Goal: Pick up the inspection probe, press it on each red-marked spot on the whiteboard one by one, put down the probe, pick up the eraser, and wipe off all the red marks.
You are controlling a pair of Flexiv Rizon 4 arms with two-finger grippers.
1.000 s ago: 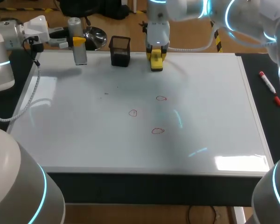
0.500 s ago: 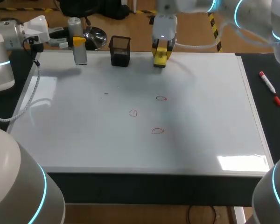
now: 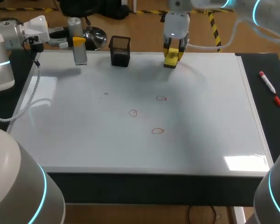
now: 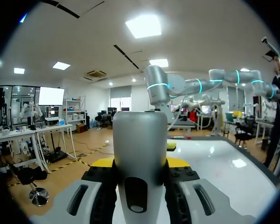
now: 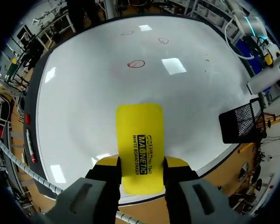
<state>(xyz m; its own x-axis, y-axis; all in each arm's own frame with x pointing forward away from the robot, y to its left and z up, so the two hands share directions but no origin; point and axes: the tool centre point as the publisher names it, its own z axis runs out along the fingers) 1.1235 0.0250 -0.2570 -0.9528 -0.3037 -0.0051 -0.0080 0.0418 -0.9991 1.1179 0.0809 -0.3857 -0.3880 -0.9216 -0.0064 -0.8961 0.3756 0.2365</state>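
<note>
Over the whiteboard's far edge, the right gripper is clamped on the yellow eraser, with a finger on each side. Three red marks lie mid-board, well apart from it. By the far left corner the left gripper is closed around the upright grey probe. A black mesh cup stands between the two. A red marker lies on the black mat beside the board.

Can't see probe base in left wrist view (cut off at edge), nor eraser rear end, buried in right gripper.
</note>
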